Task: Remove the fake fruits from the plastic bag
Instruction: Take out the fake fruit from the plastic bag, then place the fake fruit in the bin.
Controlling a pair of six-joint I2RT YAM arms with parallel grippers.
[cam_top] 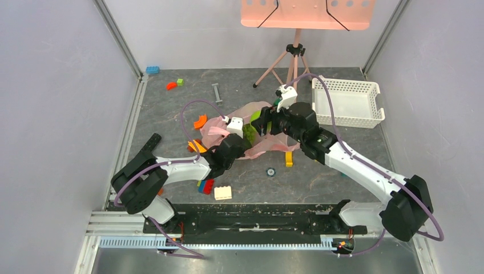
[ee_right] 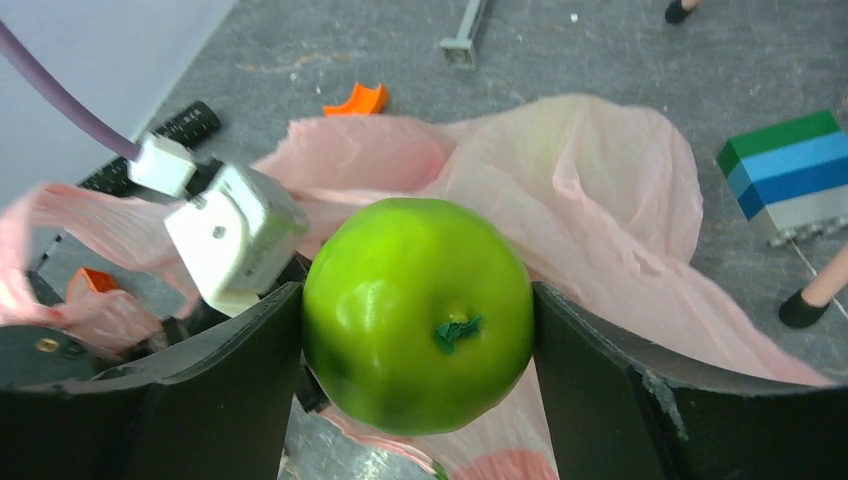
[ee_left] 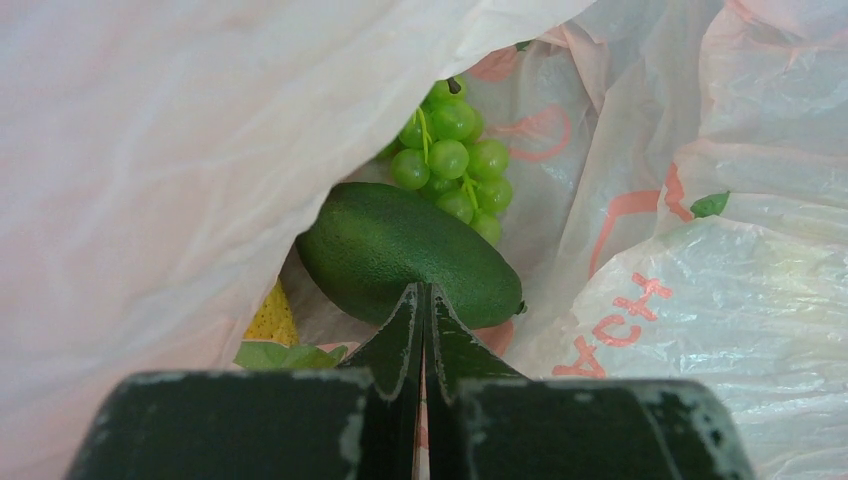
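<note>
The grey surface (cam_top: 240,177) carries the pink plastic bag (cam_top: 268,147), which lies crumpled at its middle between the two arms. A white basket (cam_top: 348,103) stands well apart to the right. Only the top view takes in all of this, but there the fruit shows as little more than a green patch by the bag.

The right wrist view shows that patch plainly. The right fingers (ee_right: 590,380) pinch a green apple (ee_right: 418,315), one against each side, with its stalk end facing the camera. It hangs above the bag, clear of the plastic, and a striped block (ee_right: 790,170) lies on the surface beyond.

The inside of the bag shows best in the left wrist view. The left fingers (ee_left: 422,340) are pressed together, and their tips point into the mouth of the bag. A dark green avocado (ee_left: 405,255) lies just beyond the tips, still inside. Farther in is a bunch of green grapes (ee_left: 452,160). A yellow lemon (ee_left: 272,318) peeks out at the lower left, mostly hidden by the bag's wall.
</note>
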